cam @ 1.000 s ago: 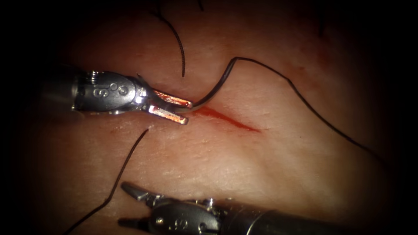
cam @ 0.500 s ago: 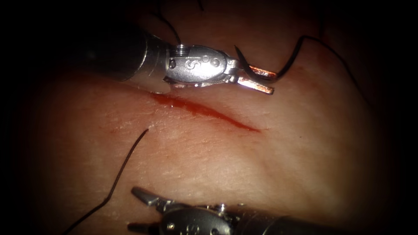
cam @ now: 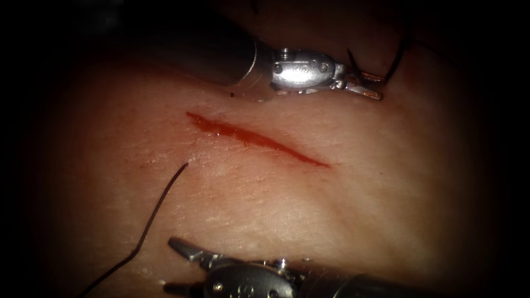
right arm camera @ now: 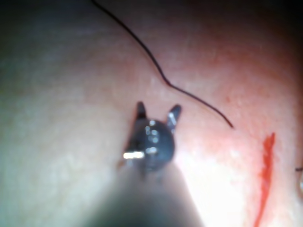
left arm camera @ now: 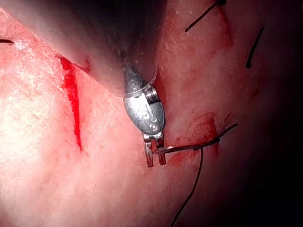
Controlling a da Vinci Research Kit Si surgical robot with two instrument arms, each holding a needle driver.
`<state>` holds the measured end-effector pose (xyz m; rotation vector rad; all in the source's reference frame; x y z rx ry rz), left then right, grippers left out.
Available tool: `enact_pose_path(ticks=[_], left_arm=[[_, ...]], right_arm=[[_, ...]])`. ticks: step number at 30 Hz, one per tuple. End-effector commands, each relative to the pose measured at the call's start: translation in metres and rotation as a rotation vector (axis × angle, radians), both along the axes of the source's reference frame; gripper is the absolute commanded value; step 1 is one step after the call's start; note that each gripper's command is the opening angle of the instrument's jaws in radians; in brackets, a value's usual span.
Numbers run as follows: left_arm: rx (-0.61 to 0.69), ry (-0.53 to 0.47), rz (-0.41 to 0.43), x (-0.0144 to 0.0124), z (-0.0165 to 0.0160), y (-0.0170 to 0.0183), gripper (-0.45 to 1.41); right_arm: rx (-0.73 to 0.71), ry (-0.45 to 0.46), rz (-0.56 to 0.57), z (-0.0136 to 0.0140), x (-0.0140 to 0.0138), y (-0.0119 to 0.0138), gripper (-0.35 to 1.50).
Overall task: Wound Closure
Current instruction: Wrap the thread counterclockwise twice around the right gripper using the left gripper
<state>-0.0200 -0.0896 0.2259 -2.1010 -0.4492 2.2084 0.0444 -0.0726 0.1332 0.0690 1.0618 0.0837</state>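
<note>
The cut (cam: 259,140) runs slantwise across the tissue with red fluid in it. My left tool (cam: 375,87) is above the cut's right half, jaws shut on the curved needle (cam: 353,65) around mid-curve. The needle is free of the tissue, and dark thread (cam: 398,58) trails from it. The left wrist view shows the same tool (left arm camera: 155,158) with the needle (left arm camera: 182,148) sticking out sideways and thread (left arm camera: 195,187) hanging from it. My right tool (cam: 174,266) is at the near edge, open and holding nothing. It appears again as the right tool (right arm camera: 157,111).
A loose end of thread (cam: 157,212) lies on the tissue left of the cut, near the right tool; it is also the thread (right arm camera: 161,78) in the right wrist view. Short cut thread ends (left arm camera: 201,16) lie on the far tissue. Red smears (left arm camera: 203,132) mark the tissue under the needle.
The left tool has carried the needle from the cut's left end up and to the right, and the thread followed it. The right tool has barely moved.
</note>
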Motion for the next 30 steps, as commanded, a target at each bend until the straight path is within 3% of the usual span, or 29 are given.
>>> enact_pose_path(ticks=[1, 8, 9, 10, 11, 12, 13, 18, 21, 30], left_arm=[[0.006, 0.005, -0.003, -0.0009, 0.0011, -0.0007, -0.45], [0.020, 0.013, 0.003, -0.0009, 0.0028, -0.0010, -0.45], [0.027, 0.024, 0.010, -0.0005, 0.0027, -0.0007, -0.37], [0.039, 0.031, 0.012, -0.0002, 0.0027, -0.0005, -0.13], [0.076, 0.059, 0.018, 0.0006, 0.0024, -0.0001, 0.42], [0.076, 0.059, 0.018, 0.0006, 0.0024, -0.0001, 0.42], [0.094, 0.072, 0.018, 0.0011, 0.0022, 0.0001, 0.57], [0.146, 0.143, -0.031, 0.0039, 0.0003, 0.0018, 0.94], [0.177, 0.179, -0.078, 0.0065, -0.0021, 0.0037, 0.89], [0.214, 0.222, -0.113, 0.0090, -0.0069, 0.0045, 0.86]], right_arm=[[0.003, 0.001, 0.000, 0.0007, 0.0007, -0.0005, 1.28], [0.001, 0.001, 0.000, 0.0009, 0.0007, -0.0006, 1.28], [0.001, 0.001, 0.000, 0.0009, 0.0007, -0.0006, 1.28], [0.001, 0.000, 0.000, 0.0009, 0.0007, -0.0006, 1.28], [0.001, 0.000, 0.001, 0.0009, 0.0007, -0.0005, 1.28], [0.001, 0.000, 0.001, 0.0009, 0.0007, -0.0005, 1.28], [0.001, 0.000, 0.001, 0.0009, 0.0007, -0.0005, 1.28], [0.006, 0.000, 0.003, 0.0010, 0.0008, -0.0006, 1.28], [0.008, -0.003, 0.009, 0.0012, 0.0010, -0.0008, 1.28], [0.007, -0.002, 0.007, 0.0014, 0.0012, -0.0010, 1.28]])
